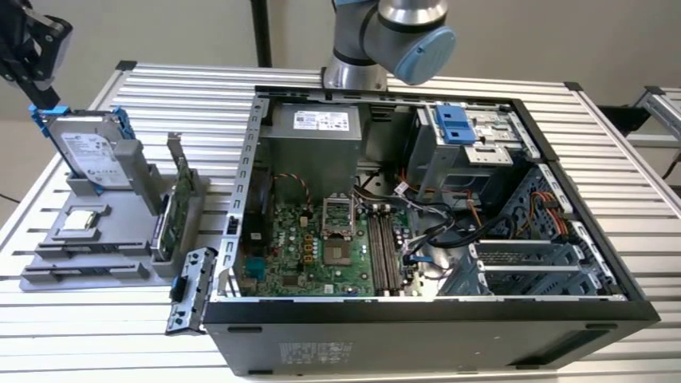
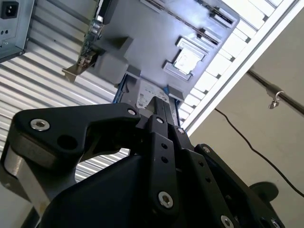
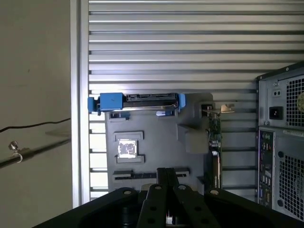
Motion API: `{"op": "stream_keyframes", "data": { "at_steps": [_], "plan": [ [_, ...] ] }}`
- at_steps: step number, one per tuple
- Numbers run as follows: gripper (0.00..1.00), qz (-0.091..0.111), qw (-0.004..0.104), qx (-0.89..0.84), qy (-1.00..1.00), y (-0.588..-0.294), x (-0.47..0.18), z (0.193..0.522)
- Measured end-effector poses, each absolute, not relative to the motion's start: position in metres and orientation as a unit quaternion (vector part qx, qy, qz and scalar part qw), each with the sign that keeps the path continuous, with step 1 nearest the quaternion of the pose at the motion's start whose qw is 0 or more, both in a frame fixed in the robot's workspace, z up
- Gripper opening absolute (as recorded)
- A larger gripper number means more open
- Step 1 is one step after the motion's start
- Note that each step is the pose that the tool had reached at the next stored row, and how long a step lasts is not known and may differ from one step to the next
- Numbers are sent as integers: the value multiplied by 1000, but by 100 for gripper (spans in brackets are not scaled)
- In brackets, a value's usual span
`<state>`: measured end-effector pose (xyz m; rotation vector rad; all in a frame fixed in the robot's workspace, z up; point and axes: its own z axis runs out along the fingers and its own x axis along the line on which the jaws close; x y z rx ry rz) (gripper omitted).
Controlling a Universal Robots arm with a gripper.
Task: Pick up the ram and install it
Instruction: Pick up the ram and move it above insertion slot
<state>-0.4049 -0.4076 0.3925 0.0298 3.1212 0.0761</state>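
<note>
My gripper (image 1: 45, 100) hangs at the exterior view's far left, above the grey parts holder (image 1: 117, 211), with its black fingers pressed together and nothing between them. Both wrist views look past the shut gripper (image 3: 166, 172) (image 2: 159, 105) down onto that holder. A thin dark strip stands on edge in a holder slot beside the small square chip; it looks like the ram (image 1: 91, 249) (image 3: 142, 175), though I cannot be sure. The open computer case (image 1: 245, 159) lies on the table, and its motherboard's long memory slots (image 1: 383, 249) run beside the processor socket.
On the holder stand a silver hard drive with blue rails (image 1: 91, 152), a green card with a metal bracket (image 1: 175, 203) and a square chip (image 1: 85, 219). Cables, a drive cage (image 1: 468, 136) and the power supply (image 1: 314, 136) crowd the case. Slatted table (image 1: 639, 199) surrounds everything.
</note>
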Motion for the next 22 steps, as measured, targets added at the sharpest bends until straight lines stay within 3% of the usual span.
{"op": "stream_keyframes", "data": {
  "at_steps": [22],
  "plan": [
    [0,24,10,9,1000,-431,-405,393]
  ]
}}
